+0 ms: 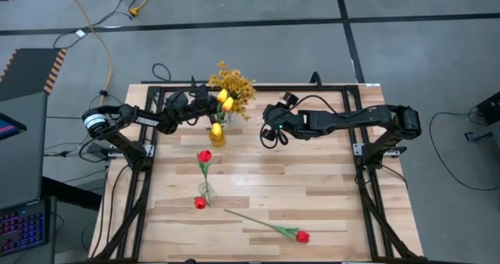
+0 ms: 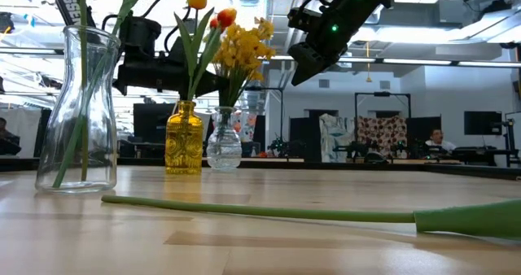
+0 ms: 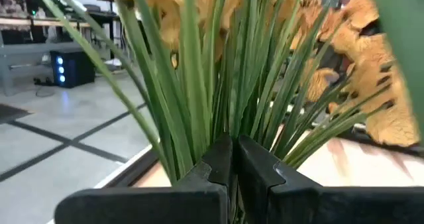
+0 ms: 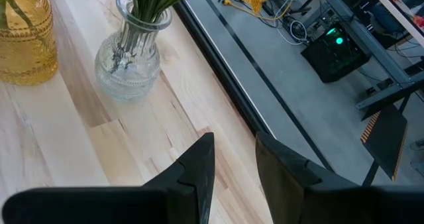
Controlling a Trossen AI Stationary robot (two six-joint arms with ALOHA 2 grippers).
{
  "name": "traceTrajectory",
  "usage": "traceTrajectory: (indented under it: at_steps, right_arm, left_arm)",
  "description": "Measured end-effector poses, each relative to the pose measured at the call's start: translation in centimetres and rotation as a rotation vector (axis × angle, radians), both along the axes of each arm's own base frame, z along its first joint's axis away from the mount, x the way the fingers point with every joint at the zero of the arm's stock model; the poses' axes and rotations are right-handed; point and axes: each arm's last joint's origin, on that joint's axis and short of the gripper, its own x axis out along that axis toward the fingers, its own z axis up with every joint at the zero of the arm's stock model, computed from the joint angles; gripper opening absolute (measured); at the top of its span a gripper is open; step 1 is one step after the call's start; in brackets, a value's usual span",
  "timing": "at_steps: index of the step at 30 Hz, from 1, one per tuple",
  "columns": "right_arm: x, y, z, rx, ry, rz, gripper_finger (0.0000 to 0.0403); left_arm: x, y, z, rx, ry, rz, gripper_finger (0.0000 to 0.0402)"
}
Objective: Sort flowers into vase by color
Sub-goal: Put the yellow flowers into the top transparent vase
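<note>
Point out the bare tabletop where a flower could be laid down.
Free: right half of the table, beyond the lying red tulip; also the left strip beside the clear carafe. Crowded: far edge around the amber vase and the mustard-yellow spray.

I can read only part of a brand, the letters "ROSSEN", on the left arm (image 2: 67, 2) in my low view.

left hand (image 3: 230, 159) shut, right hand (image 4: 233, 156) part-open, both arms raised mid-table.
</note>
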Motion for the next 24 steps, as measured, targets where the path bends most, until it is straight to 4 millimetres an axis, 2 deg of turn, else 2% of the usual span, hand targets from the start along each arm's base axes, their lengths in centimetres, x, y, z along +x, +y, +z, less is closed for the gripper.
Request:
traceTrajectory:
  at_steps: [24]
  right_arm:
    - [-0.01,0.00,0.00,0.000,0.000,0.000,0.0136]
  left_arm:
    - [0.00,0.00,-0.34,-0.016,0.032,-0.005,0.0000]
